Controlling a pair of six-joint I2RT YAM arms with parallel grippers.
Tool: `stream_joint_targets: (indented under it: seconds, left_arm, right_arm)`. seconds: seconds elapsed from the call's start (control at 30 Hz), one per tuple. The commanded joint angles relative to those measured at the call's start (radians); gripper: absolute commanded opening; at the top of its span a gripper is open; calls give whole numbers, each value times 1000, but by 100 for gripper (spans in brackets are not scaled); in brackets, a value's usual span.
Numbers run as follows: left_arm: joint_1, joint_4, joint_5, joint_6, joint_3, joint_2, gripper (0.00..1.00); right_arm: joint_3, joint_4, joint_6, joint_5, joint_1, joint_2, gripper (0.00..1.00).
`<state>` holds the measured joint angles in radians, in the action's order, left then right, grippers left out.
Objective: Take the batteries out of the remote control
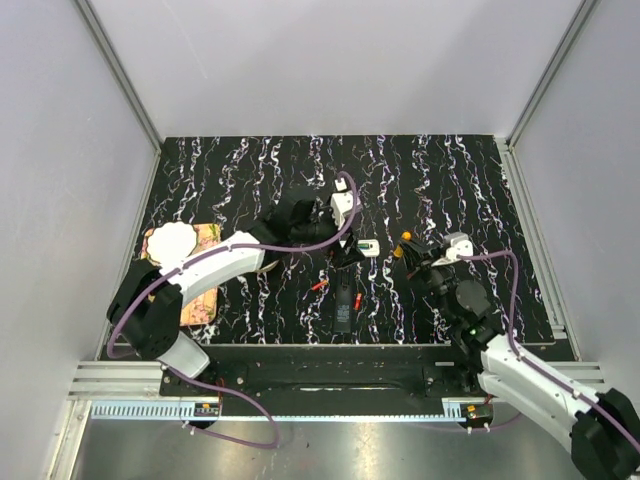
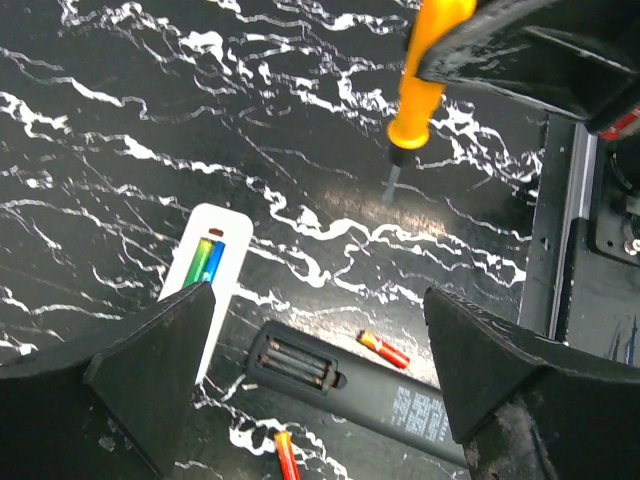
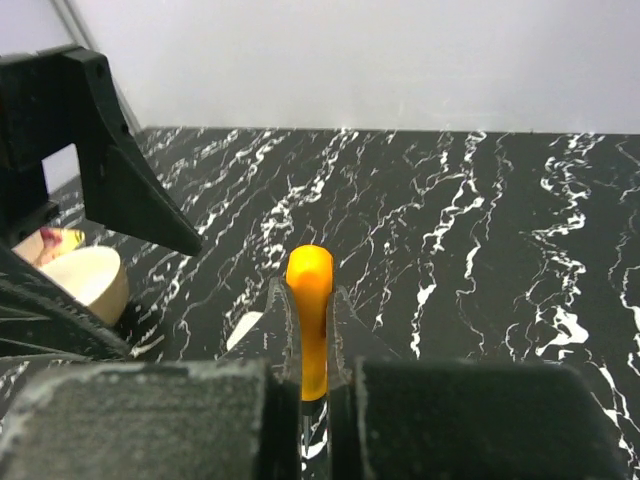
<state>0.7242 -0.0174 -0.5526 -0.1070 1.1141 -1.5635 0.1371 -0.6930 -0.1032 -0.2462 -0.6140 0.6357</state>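
Looking first at the remote control (image 2: 200, 275), we find it near the middle of the black marbled table (image 1: 480, 190), slot face up and uncovered. The batteries (image 2: 207, 262), one green and one blue, lie side by side in that slot, so neither is out yet. We judge the task barely begun. The slot is exposed, but both cells are left to be pried up, lifted clear and set down.

In the overhead view the left gripper (image 1: 345, 255) hangs just at the handset's 9 o'clock. Its jaws are spread wide and hold nothing, and in its wrist view one of its fingers (image 2: 150, 370) hides the remote's near end. At 3 o'clock the right gripper (image 3: 310, 300) is clamped on an orange screwdriver (image 2: 425, 80), which points down near the remote but apart from it. We cannot tell whether its tip touches the table.

Further out, at about 7 o'clock, a black remote (image 1: 343, 308) lies with its own compartment open and empty. Two red-orange cells (image 2: 385, 350) lie loose beside it, and we take these to be no part of our job. Far out at 9 o'clock sits a pale bowl (image 1: 170, 240).
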Motion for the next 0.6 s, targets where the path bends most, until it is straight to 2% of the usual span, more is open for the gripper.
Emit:
stream_joint_targets:
  seconds: [0.0,0.03,0.17,0.33,0.57]
  left_arm:
    - [-12,111,49,18,-91,74,91]
    - [-12,114,89,4,-111,75,91]
    - [-31,73,106,-65,-89,39,91]
    - [-86,51,36,-103,-4,-101,85]
    - [-140,-6,36,-149,144,-300,77]
  right_arm:
    - [61,-103,39,59,5,110,0]
    - [70,-114,46,56,5,133,0]
    - [122,-146,65,39,7,272,0]
    - [162,-250,69,62,31,419,0]
    - [211,-371,7,139,112,576,0]
